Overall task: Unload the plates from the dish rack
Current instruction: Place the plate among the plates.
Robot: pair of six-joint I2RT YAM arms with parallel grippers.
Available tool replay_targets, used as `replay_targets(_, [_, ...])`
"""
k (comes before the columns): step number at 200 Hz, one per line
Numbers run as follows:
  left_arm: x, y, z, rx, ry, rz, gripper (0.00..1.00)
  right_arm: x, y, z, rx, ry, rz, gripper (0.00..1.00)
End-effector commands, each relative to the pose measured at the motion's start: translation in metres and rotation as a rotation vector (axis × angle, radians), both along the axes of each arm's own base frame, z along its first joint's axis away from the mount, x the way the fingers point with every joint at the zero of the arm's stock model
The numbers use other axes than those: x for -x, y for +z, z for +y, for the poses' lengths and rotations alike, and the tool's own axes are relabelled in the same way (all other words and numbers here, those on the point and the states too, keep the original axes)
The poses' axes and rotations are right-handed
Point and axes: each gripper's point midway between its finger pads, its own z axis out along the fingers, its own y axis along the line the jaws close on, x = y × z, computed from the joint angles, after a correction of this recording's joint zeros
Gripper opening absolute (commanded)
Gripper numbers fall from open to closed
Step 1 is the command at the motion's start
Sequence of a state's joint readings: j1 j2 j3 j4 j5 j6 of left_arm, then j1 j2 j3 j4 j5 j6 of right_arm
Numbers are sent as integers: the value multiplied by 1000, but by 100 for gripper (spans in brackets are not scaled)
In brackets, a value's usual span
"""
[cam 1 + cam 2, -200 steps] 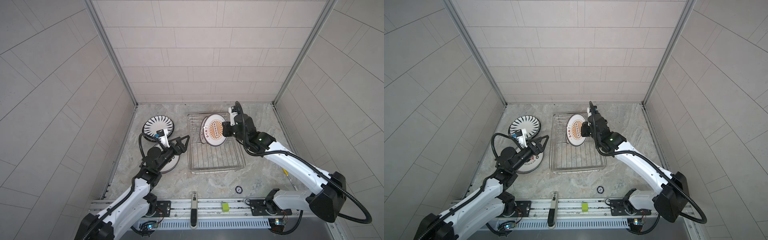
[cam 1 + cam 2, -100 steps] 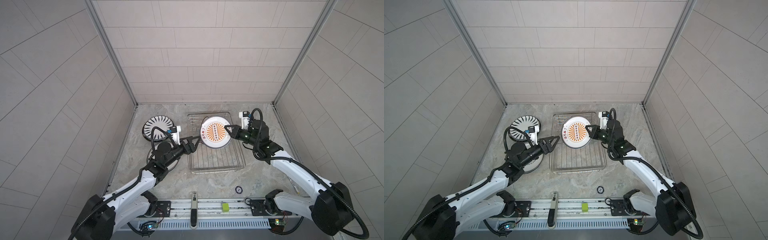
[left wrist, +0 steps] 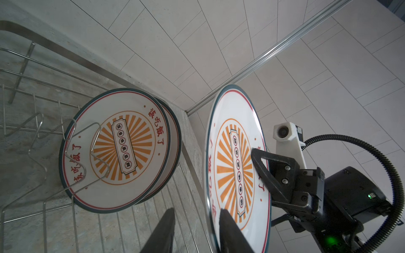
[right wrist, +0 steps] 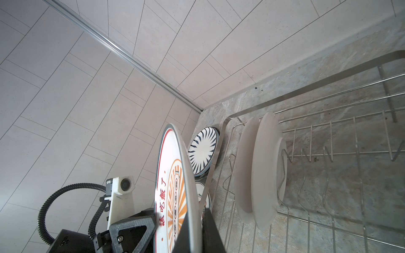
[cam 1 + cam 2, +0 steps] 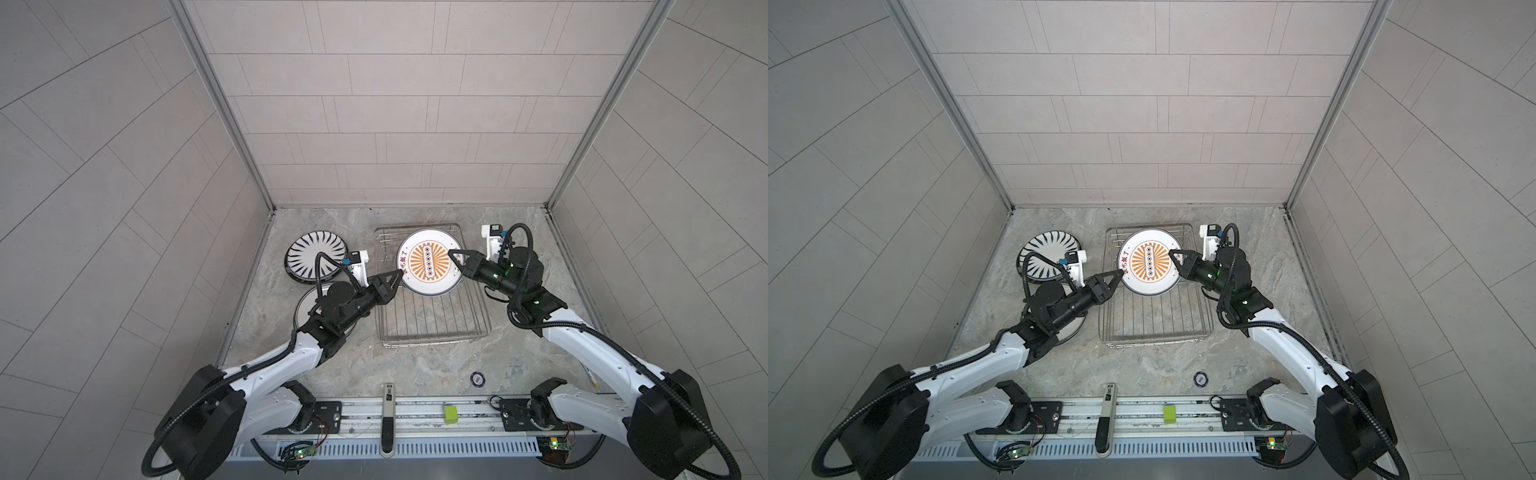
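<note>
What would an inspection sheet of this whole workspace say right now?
Surface: grey marbled tabletop, no spills seen.
Job's things: dish rack holds two upright plates; a sunburst plate is held on edge above it; a striped plate and a part-hidden plate lie on the tabletop beside it.
Clutter: small round disc near the front edge; green block on the rail.
Tools: right tool shut on the sunburst plate's rim; left tool open, jaws astride the opposite rim.
Cables: black ribbed hoses loop over both wrists.
Surroundings: pale tiled walls on three sides; nothing else seen.
</note>
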State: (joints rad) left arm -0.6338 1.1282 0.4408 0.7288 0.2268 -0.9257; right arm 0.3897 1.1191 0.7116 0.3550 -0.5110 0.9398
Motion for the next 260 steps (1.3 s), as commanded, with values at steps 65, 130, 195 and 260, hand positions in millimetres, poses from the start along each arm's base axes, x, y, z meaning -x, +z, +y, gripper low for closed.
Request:
replay_targets(65, [-7, 22, -16, 114, -39, -10, 18, -3, 14, 20, -25, 36, -44, 7])
replay_targets(130, [-1, 29, -10, 153, -36, 8, 0, -7, -4, 33, 58, 41, 1, 11])
replay_targets(195, [-1, 32, 7, 162, 42, 2, 0, -2, -13, 48, 127, 72, 26, 46])
replay_targets(260, [0, 37, 16, 176, 79, -7, 0, 0, -14, 50, 168, 70, 33, 86])
